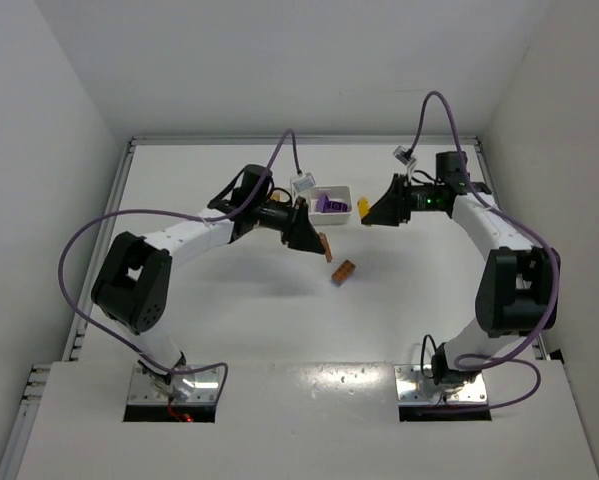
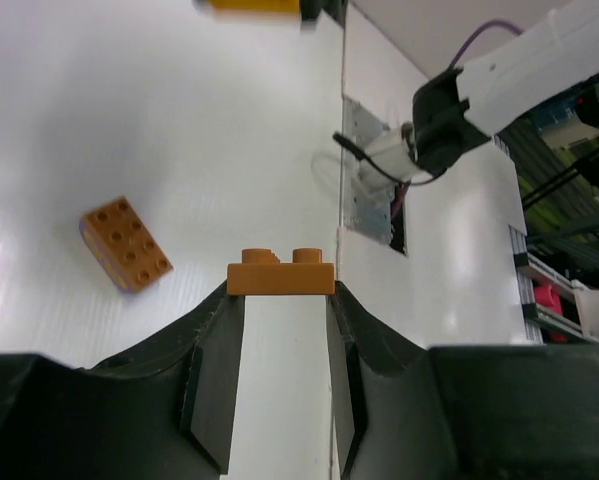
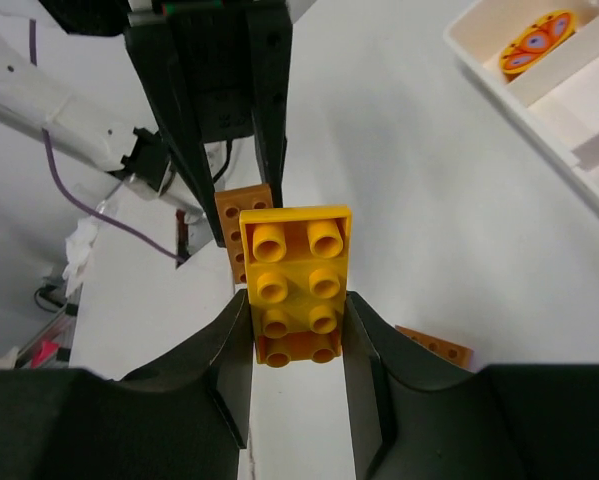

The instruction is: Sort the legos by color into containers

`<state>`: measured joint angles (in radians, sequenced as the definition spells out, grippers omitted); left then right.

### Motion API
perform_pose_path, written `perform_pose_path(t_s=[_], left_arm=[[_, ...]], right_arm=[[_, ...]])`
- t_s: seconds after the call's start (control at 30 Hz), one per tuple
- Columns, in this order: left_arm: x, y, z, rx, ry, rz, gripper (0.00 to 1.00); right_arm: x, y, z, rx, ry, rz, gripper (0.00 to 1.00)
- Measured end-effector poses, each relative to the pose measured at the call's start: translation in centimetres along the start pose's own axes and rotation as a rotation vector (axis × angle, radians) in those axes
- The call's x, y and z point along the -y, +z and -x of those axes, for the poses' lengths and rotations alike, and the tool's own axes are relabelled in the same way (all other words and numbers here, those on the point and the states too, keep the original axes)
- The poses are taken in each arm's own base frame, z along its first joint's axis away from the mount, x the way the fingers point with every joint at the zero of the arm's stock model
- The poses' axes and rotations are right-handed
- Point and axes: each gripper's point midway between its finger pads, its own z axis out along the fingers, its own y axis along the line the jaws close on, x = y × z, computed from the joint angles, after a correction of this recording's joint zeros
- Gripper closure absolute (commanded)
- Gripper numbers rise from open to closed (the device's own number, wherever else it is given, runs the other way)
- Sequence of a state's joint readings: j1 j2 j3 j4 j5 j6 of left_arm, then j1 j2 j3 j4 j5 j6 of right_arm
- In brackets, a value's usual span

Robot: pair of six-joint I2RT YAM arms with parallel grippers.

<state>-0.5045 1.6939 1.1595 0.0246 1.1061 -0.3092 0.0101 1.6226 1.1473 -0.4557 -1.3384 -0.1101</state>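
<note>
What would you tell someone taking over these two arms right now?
Left gripper: shut on an orange brick, held off the table.
Right gripper: shut on a yellow brick, close to the white tray.
Done: purple bricks lie in one tray compartment.
Left: drop each held brick into its own compartment, then fetch the loose orange brick lying on the table.
</note>
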Motion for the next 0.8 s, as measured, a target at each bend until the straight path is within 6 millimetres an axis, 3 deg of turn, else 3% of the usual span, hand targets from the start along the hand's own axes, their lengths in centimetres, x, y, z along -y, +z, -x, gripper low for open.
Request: perform_pose_path(t_s=[0.13,0.27,0.4,0.6,0.7,0.8], left_arm=[[-0.7,-0.4,-2.2,-0.04,-0.046,0.019,1.0],[-3.0,-1.5,-1.9,-0.02,-0.037,0.13,1.0],[-7.3,-3.4,0.6,0.032,0.0,0.392,1.0],[-12.8,-6.2,7.1,0.151,0.086,0.726,1.0],[-15.5,-6.8,7.3,0.158,0.071,0.823,1.0],[-18.4,-6.8,5.6,0.124,0.029,0.892,1.0]], right_arm=[[0.7,-1.0,0.3,0.021,0.007,-0.027,0.89],[0.7,-1.1,0.4,0.022,0.001,-0.037,0.89],[0.5,-1.3,0.6,0.021,-0.025,-0.065,0.89],[0.7,-1.5,0.8,0.016,-0.05,-0.108,0.89],[0.9,-1.6,0.7,0.014,-0.051,-0.12,0.89],[1.2,-1.6,0.6,0.011,-0.052,-0.134,0.89]])
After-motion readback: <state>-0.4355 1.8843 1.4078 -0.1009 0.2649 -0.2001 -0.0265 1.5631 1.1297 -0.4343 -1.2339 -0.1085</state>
